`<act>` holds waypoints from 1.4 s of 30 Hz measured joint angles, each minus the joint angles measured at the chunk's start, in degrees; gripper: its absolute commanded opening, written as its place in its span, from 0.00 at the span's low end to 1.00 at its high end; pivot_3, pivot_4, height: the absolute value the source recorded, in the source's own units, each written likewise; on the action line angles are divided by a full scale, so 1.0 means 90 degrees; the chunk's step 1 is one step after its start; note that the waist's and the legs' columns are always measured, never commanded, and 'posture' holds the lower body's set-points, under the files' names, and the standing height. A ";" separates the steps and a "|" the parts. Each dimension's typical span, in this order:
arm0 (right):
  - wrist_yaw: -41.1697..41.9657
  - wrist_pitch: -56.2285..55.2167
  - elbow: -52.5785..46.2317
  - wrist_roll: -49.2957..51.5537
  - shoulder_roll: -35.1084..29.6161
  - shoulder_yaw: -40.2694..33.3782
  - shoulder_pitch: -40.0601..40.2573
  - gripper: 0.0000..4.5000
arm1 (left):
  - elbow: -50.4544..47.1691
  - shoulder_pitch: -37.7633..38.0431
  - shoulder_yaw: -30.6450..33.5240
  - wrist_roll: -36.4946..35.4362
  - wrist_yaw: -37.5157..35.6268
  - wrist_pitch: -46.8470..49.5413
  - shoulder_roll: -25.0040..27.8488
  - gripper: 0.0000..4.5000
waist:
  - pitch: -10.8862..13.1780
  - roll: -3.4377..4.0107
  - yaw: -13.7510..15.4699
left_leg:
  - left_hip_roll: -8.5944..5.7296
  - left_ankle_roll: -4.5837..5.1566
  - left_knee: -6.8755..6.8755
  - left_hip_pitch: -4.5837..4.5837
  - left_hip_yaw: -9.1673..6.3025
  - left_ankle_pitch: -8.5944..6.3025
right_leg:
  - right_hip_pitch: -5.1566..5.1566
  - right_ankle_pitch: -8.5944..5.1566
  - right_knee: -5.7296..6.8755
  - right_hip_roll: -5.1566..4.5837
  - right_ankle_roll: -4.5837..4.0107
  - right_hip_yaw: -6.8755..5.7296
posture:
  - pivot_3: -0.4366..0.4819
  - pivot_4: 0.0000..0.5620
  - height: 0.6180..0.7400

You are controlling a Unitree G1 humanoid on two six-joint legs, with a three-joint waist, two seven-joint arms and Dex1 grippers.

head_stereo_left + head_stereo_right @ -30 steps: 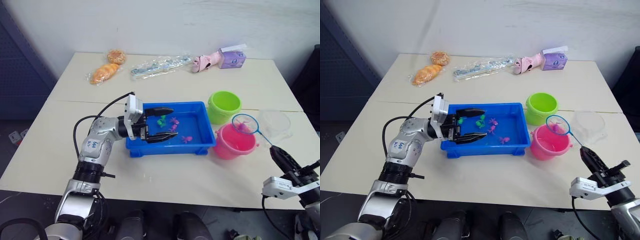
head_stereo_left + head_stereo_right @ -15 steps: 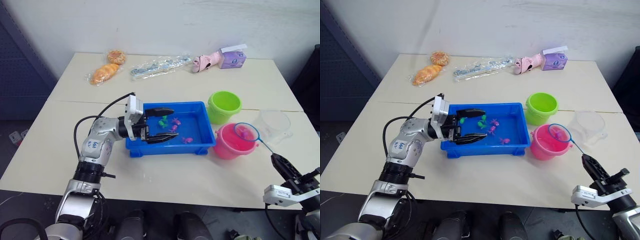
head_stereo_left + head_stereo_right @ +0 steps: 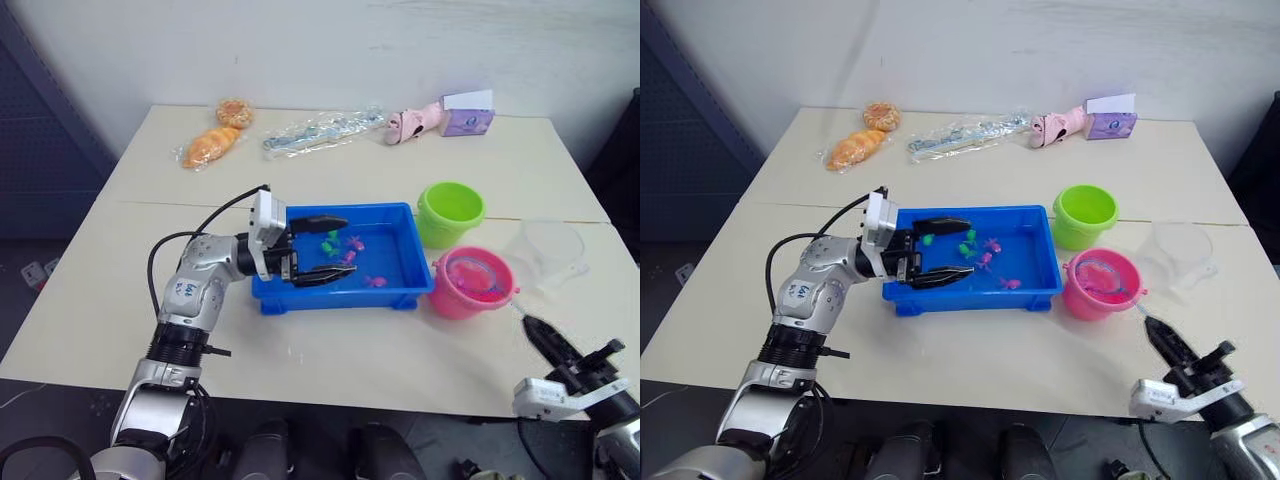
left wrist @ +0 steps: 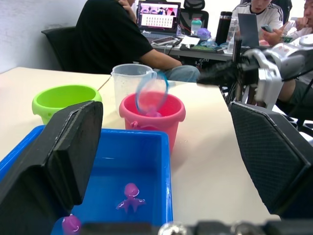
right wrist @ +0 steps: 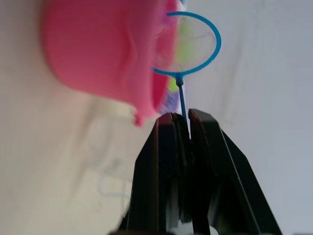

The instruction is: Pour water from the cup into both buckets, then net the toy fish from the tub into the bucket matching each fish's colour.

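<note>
The blue tub (image 3: 330, 300) sits mid-table with several small green and pink toy fish (image 3: 352, 243) in it. My left gripper (image 3: 348, 245) hovers open over the tub's left half, holding nothing. To the right stand the lime green bucket (image 3: 450, 210) and the pink bucket (image 3: 462, 295). The net's blue hoop (image 3: 478, 272) lies tilted in the pink bucket's mouth. My right gripper (image 3: 530, 327) is shut on the net's thin handle (image 5: 182, 100), near the table's front right. The clear cup (image 3: 548, 250) stands right of the pink bucket.
Along the far side of the table lie two bagged breads (image 3: 210, 147), a clear plastic packet (image 3: 320, 130), a pink toy (image 3: 415, 122) and a purple box (image 3: 465, 115). The left wrist view shows people seated at a desk (image 4: 195, 49) beyond the table.
My right gripper has drawn back toward the front edge and lowered the net, so the hoop has dropped from above the pink bucket into its mouth. The left gripper has not moved.
</note>
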 measured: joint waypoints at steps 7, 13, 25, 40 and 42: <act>0.0008 -0.0029 0.0051 0.0118 0.0109 0.0083 0.0198 0.00 | 0.0010 0.0001 -0.0010 0.0001 0.0000 -0.0047 -0.0080 0.98 | 0.0000 -0.0004 0.0020 | 0.0005 -0.0005 -0.0012 -0.0001 -0.0005 0.0000 | -0.0005 0.0000 -0.0002 0.0007 -0.0001 -0.0005 | 0.48 0.27 1.00; 0.0227 -0.0066 -0.0290 0.0923 0.0204 -0.0471 0.0299 0.00 | 0.0004 0.0048 -0.0004 0.0000 0.0013 -0.0059 -0.0067 0.98 | 0.0000 -0.0004 -0.0031 | 0.0008 -0.0003 -0.0007 0.0014 0.0008 0.0000 | 0.0005 0.0000 -0.0002 0.0009 0.0000 0.0009 | 0.48 0.27 1.00; 0.3787 0.2690 -0.1768 0.8123 -0.0397 0.0742 -0.1303 0.00 | -0.0129 0.0664 0.0954 -0.0336 -0.0387 0.0364 0.1599 0.98 | 0.0011 -0.0023 -0.0155 | 0.0026 0.0001 -0.0056 0.0051 0.0017 0.0001 | 0.0015 0.0000 0.0001 0.0013 -0.0001 0.0022 | 0.48 0.27 1.00; 0.5618 0.5666 -0.1517 0.8406 -0.1577 0.3042 -0.4701 0.00 | 0.0322 0.0977 0.1367 -0.0284 -0.0839 0.0105 0.2429 0.98 | 0.0013 -0.0027 -0.0094 | 0.0005 0.0035 -0.0030 -0.0025 -0.0011 -0.0021 | -0.0027 0.0001 -0.0022 -0.0019 -0.0004 -0.0018 | 0.48 0.27 1.00; 0.5957 0.5142 -0.1001 0.7819 -0.1703 0.3208 -0.5029 0.00 | 0.0146 0.1059 0.1349 -0.0294 -0.0839 0.0156 0.2383 0.98 | 0.0014 -0.0025 -0.0112 | 0.0005 0.0039 -0.0005 -0.0049 -0.0011 -0.0023 | -0.0042 0.0001 -0.0009 -0.0019 -0.0004 -0.0019 | 0.48 0.27 1.00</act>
